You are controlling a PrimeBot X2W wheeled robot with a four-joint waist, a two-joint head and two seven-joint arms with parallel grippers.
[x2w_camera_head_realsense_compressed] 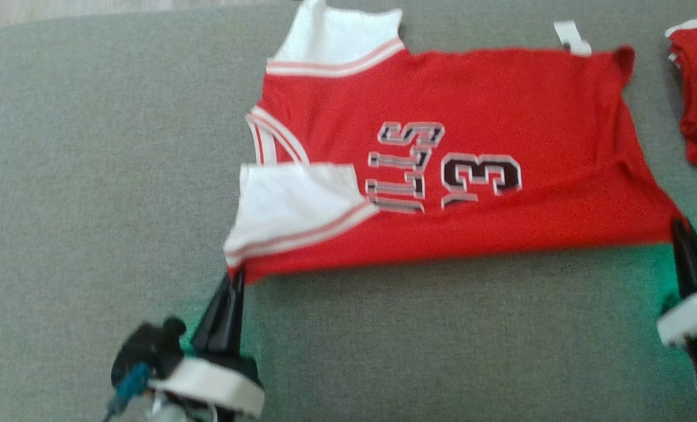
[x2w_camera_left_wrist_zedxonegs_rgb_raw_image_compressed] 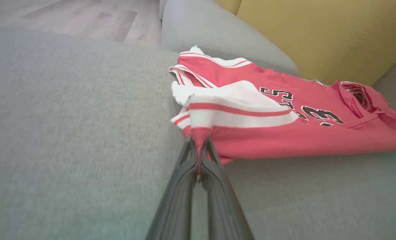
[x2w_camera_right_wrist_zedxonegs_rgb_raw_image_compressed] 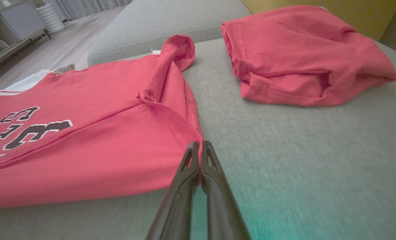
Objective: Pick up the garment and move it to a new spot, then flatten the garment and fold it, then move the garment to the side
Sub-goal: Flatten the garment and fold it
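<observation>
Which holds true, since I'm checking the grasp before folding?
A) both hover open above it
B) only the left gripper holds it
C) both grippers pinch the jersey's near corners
C: left gripper and right gripper are each shut on a near corner of the red jersey.

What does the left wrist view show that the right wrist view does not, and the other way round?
Left wrist view, not the right: the left gripper shut on the jersey's corner below the near white sleeve. Right wrist view, not the left: the right gripper shut on the hem corner, and a white shelf unit. Both: the red jersey with its number, on the grey sofa.
</observation>
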